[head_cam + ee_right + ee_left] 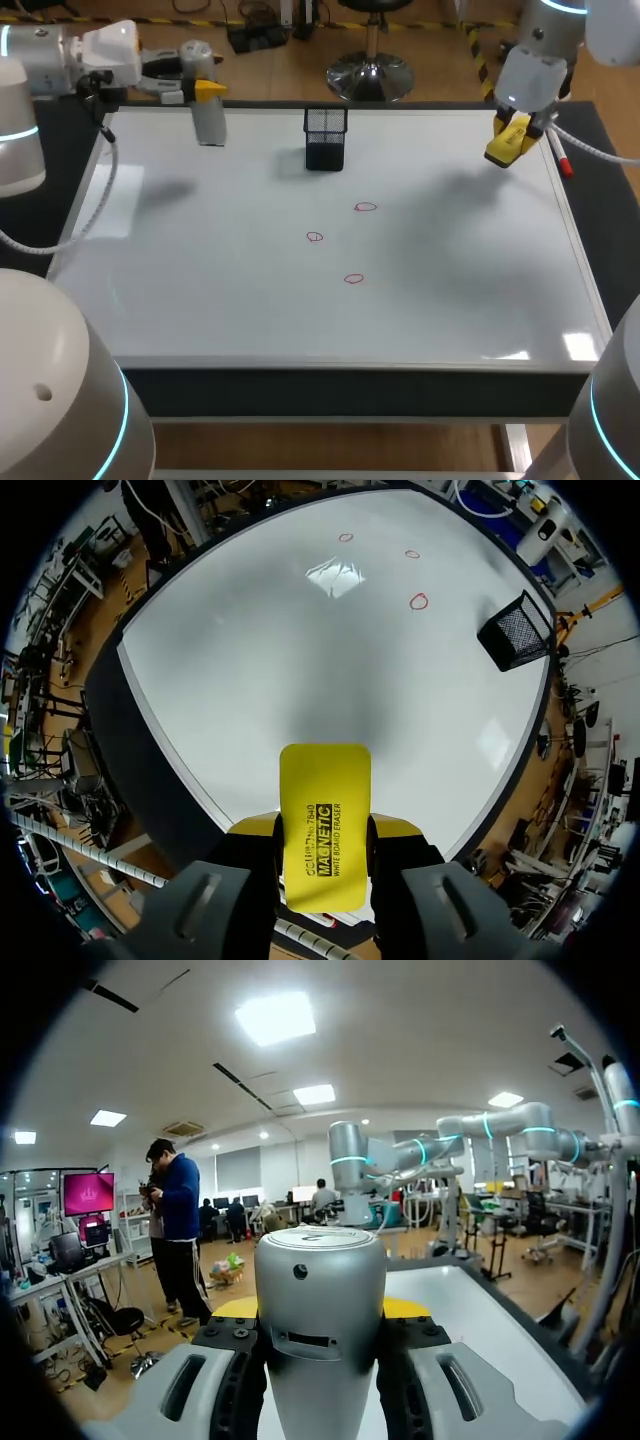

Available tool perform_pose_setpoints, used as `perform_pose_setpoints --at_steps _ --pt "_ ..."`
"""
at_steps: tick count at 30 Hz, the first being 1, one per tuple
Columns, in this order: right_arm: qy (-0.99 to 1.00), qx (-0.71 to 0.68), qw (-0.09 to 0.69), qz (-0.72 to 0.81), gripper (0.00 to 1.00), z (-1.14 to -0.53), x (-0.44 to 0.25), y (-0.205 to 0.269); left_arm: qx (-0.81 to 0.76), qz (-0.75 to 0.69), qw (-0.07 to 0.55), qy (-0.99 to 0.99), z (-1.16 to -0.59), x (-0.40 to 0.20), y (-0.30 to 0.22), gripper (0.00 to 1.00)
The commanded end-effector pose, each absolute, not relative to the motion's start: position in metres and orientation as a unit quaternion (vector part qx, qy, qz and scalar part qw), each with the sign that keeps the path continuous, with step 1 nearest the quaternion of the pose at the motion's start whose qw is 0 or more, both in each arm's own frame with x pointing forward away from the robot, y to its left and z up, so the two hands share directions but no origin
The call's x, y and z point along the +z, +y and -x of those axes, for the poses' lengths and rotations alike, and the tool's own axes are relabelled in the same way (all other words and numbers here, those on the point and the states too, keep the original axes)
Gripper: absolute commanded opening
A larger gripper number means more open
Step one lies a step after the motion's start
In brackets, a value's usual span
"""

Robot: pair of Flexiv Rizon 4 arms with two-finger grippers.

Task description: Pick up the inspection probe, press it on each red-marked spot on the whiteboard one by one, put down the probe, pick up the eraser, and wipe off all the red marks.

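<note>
Quick tally, nothing fancy. One whiteboard (200, 290). Three red marks on it, all small circles: the far mark (366, 207), the middle mark (315, 237) and the near mark (353, 279). The right wrist view shows the same three. One black mesh holder (326, 138). One grey inspection probe (210, 128). One yellow eraser (323, 800). One red marker pen (560, 158) at the board's right edge. Two arms, the left arm (60, 55) and the right arm (545, 45). Two grippers, the left gripper (208, 95) and the right gripper (510, 135), one per arm.
</note>
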State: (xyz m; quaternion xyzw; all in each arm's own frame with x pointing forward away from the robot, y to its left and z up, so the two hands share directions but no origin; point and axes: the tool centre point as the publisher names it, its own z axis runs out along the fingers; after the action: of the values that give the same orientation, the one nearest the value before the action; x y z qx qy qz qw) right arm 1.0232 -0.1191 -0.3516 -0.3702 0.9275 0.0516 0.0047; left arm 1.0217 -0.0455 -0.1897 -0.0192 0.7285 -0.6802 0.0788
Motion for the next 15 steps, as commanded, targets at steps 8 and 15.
perform_pose_setpoints --at_steps 8,15 --pt "0.927 0.05 0.004 0.371 0.0 -1.023 -0.351 -0.12 -0.676 0.015 0.073 0.733 -0.961 -0.194 -0.116 0.0" --pt "0.927 0.05 0.004 0.371 0.0 -1.023 -0.351 -0.12 -0.679 0.005 0.063 0.732 -0.928 -0.202 -0.156 0.0"
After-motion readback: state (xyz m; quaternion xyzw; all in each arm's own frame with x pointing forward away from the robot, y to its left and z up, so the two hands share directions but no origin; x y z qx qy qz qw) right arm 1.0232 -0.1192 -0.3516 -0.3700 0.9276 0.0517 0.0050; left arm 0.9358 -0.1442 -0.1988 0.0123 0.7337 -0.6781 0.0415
